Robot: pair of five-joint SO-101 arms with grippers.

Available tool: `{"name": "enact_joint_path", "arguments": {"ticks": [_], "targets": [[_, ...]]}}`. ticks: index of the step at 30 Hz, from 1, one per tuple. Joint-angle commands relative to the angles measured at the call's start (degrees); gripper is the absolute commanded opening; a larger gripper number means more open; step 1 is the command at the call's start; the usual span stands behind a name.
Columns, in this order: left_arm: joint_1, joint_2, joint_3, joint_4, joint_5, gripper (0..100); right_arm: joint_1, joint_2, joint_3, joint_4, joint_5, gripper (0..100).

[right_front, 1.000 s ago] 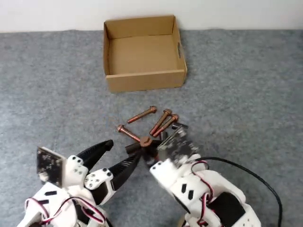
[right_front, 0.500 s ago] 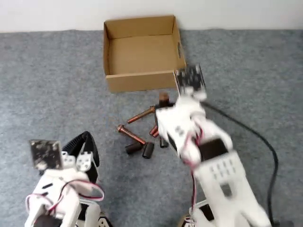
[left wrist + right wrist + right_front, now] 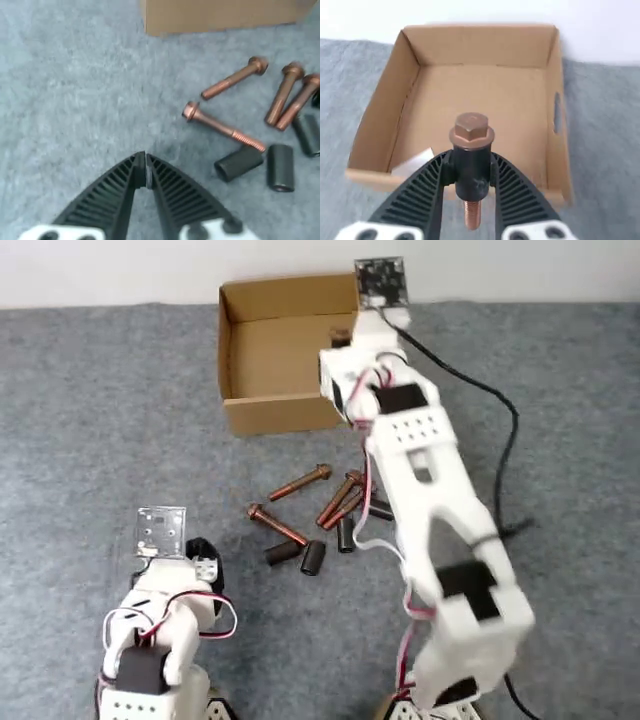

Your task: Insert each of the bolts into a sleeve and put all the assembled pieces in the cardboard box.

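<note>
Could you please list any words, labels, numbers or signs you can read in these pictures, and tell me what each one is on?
No text can be read.
Cardboard box: plain walls; the pale patch inside shows no legible print.
Circuit boards on the wrists: too small to read any print.
Bolts, sleeves and the sleeved bolt: no marks visible.

Both arms: white printed shells, blk servos. Right arm [image 3: 430,490]: red/wht wires, blk cable [image 3: 515,430]. Left arm [image 3: 160,640]: same wires. Fingers [image 3: 110,195] blk, ribbed inside.
</note>
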Motion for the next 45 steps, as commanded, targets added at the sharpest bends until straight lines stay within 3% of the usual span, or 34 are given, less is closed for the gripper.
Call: {"name": "enact_joint_path", "arguments": {"ticks": [1, 8, 20, 28, 35, 38, 42, 45], "targets": [[-0.62, -0.53, 0.92, -3.87, -0.53, 0, 0.57, 9.27, -16.35, -1.54, -0.26, 0.8], [-0.53, -0.26, 0.92, -4.13, -0.53, 0, 0.66, 28.18, -37.1, -0.57, 3.16, 0.8], [-0.53, -0.09, 1.01, -3.25, -0.53, 0, 0.4, 45.93, -57.32, 10.68, 9.23, 1.3], [-0.53, -0.09, 1.01, -2.37, 2.29, 0, 0.31, 48.92, -62.15, 13.67, 12.48, 13.0], [-0.53, -0.09, 1.01, -2.37, 2.29, 0, 0.31, 48.92, -65.41, 15.43, 12.48, 12.9], [-1.14, -0.09, 1.01, -2.37, 2.29, 0, -0.04, 48.92, -69.1, 20.35, 12.31, 11.0], [-6.68, -0.18, 1.01, -2.99, 2.29, 0, -0.92, 48.92, -77.01, 29.85, 12.22, 0.8], [-9.67, -0.18, 1.01, -3.16, 2.37, 0, -2.24, 48.75, -81.41, 36.88, 12.22, 2.1]]}}
